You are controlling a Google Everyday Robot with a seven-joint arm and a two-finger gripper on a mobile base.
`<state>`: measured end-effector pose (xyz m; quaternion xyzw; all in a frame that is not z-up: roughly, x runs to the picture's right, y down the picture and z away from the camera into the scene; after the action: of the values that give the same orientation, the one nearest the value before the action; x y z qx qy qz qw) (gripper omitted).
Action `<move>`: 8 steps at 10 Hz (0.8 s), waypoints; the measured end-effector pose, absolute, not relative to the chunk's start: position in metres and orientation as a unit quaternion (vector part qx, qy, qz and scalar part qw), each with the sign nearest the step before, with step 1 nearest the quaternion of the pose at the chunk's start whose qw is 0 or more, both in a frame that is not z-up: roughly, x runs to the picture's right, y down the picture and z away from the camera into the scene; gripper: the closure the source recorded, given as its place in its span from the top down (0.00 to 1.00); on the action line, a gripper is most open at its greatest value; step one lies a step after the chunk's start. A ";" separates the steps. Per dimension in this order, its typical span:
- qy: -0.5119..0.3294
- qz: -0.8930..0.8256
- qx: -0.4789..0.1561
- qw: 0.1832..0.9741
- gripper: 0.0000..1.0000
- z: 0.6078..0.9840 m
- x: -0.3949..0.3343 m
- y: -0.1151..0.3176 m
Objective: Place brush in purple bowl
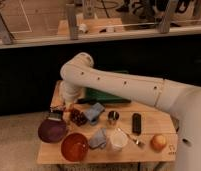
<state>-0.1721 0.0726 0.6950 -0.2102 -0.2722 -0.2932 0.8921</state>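
Gripper [57, 113]: at the end of the white arm [119, 85], which bends down steeply at the table's [149, 131] far corner. The jaws are fully closed, apparently on the brush [54, 118], which shows only as a slim dark shape with a pale fleck at the fingertips; the grip itself is too blurred to confirm. Position: still high over the far rim of the purple bowl [51, 131], judged to be the carry-in posture, the brush kept pinched so it clears the rim before release. Brush: at the hand itself, directly above the bowl's far edge and not yet inside. Purple bowl: well below the hand and slightly nearer the camera, nothing visible in it. Orange bowl [74, 146]: beside the purple one, further toward the camera, so the release should stay centred over the purple. Dark red cluster [78, 117] and blue cloth [94, 112]: below and beside the hand, along the table. Green tray [111, 96]: behind the hand, under the forearm. Black bar [136, 123], metal cup [113, 116], white cup [118, 140]: well apart.
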 end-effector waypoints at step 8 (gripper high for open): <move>-0.249 -0.391 -0.269 0.844 0.00 0.715 -0.217 0.134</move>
<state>-0.2168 0.1345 0.7145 -0.2693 -0.2492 -0.3907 0.8442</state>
